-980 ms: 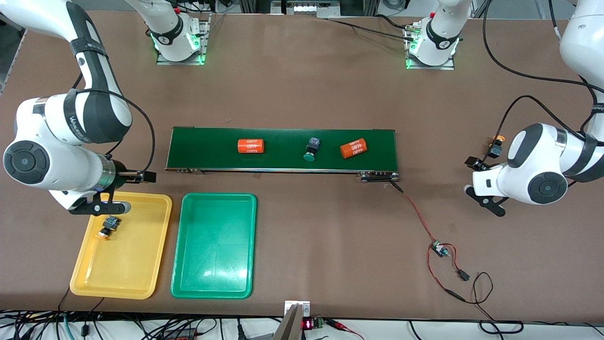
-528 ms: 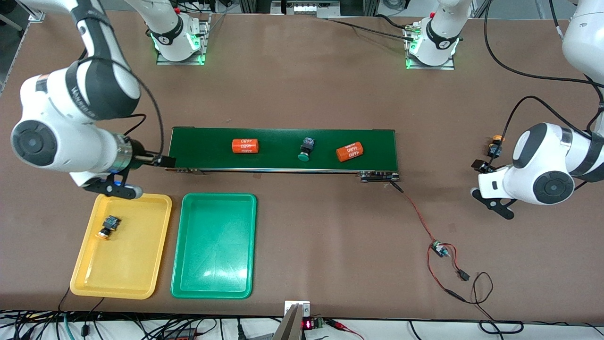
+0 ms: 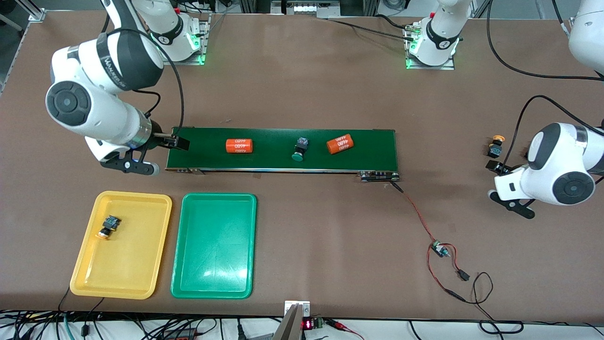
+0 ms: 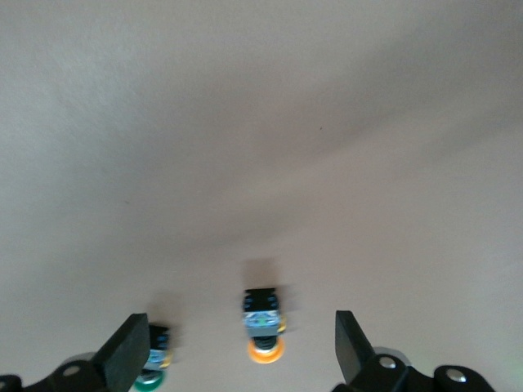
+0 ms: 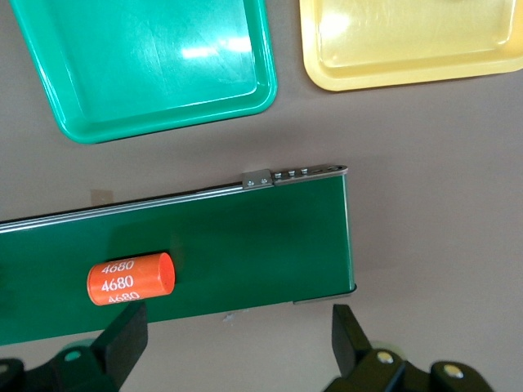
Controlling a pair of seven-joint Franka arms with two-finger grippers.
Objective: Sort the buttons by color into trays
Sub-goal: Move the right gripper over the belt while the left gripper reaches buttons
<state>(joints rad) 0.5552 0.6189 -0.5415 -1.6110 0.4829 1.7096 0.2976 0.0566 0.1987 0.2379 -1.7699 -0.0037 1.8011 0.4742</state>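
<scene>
One yellow button point(image 3: 108, 226) lies in the yellow tray point(image 3: 141, 283). The green tray point(image 3: 212, 283) holds nothing. A green button point(image 3: 299, 149) lies on the dark-green belt point(image 3: 377, 146). A second yellow button point(image 3: 495, 146) lies on the table by the left arm. In the left wrist view it point(image 4: 263, 327) lies below my open left gripper point(image 4: 241, 339), with a green button point(image 4: 154, 367) beside one finger. My right gripper point(image 5: 237, 343) is open and empty, over the table at the belt's end point(image 5: 245, 245). Both trays point(image 5: 147, 73) point(image 5: 409, 57) show there.
Two orange "4680" cylinders point(image 3: 239, 145) point(image 3: 340, 144) lie on the belt, one on each side of the green button; one shows in the right wrist view point(image 5: 131, 278). A red-and-black cable with a small board point(image 3: 439, 248) runs from the belt toward the front camera.
My right arm has moved from over the yellow tray to the belt's end. The things on the belt have shifted toward the right arm's end. My left arm has drifted away from the belt.
</scene>
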